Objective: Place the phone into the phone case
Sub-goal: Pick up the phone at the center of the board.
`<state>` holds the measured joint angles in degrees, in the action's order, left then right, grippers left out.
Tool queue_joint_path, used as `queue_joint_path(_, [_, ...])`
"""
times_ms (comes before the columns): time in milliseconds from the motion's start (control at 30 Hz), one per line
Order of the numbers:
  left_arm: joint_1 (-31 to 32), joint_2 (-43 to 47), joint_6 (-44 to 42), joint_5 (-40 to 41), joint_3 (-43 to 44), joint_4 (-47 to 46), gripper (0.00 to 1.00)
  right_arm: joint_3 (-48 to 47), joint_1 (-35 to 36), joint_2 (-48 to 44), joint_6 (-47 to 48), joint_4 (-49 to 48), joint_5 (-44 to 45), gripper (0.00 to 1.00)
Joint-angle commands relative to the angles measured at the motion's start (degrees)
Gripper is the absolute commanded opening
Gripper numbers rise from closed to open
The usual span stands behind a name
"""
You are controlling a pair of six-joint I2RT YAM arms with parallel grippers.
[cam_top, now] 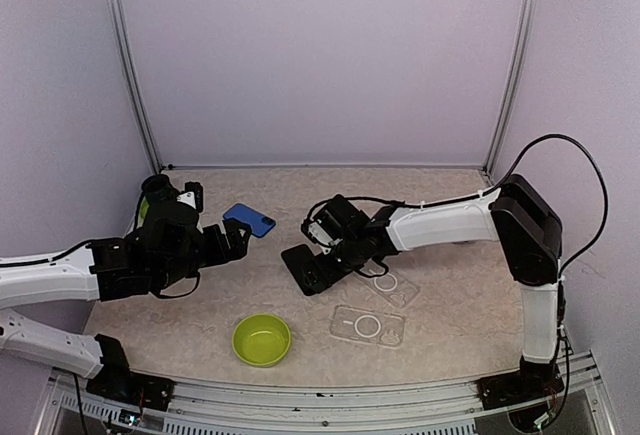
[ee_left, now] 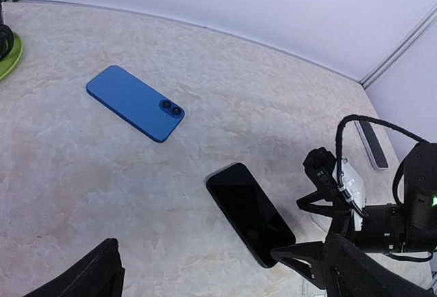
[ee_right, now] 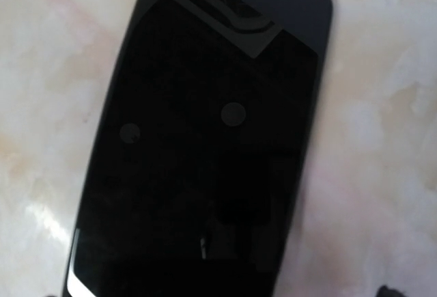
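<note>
A black phone (cam_top: pixel 305 270) lies flat, screen up, on the table's middle; it also shows in the left wrist view (ee_left: pixel 249 214) and fills the right wrist view (ee_right: pixel 205 140). My right gripper (cam_top: pixel 328 253) hovers close over its near-right end, with only its fingertips showing at the frame's bottom corners, set wide apart and open. Two clear phone cases (cam_top: pixel 390 285) (cam_top: pixel 368 325) lie flat just right of the black phone. A blue phone (cam_top: pixel 250 220) lies back up, also in the left wrist view (ee_left: pixel 136 102). My left gripper (cam_top: pixel 235 240) is open and empty beside it.
A green bowl (cam_top: pixel 262 339) stands near the front edge, left of the nearer case. A green object with a black part (ee_left: pixel 7 51) sits at the back left, behind my left arm. Walls close in the table at the back and sides.
</note>
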<state>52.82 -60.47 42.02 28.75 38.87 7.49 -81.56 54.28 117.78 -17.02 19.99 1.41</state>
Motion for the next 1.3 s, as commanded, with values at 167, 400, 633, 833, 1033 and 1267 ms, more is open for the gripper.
queue_joint_path(167, [-0.2,0.2,0.7,1.5,-1.6,0.2,0.99,-3.0,1.6,3.6,-3.2,1.6,0.7,1.00])
queue_joint_path(400, [-0.1,-1.3,1.2,0.8,-1.6,0.0,0.99,-3.9,2.1,5.0,-3.9,2.2,1.9,1.00])
queue_joint_path(633, [0.0,-2.4,1.7,0.4,-1.7,-0.7,0.99,-5.6,2.8,6.7,-4.2,3.2,1.7,1.00])
queue_joint_path(833, [0.1,-3.4,1.5,0.2,-1.7,-1.3,0.99,-6.4,3.1,6.5,-6.4,4.2,3.1,1.00])
queue_joint_path(1033, [0.0,-4.0,1.4,0.0,-2.0,-2.0,0.99,-8.0,3.1,7.2,-9.9,5.8,3.7,1.00])
queue_joint_path(1267, [-0.1,-4.0,1.6,0.0,-2.4,-2.0,0.99,-8.6,3.4,7.7,-13.4,5.5,2.9,1.00])
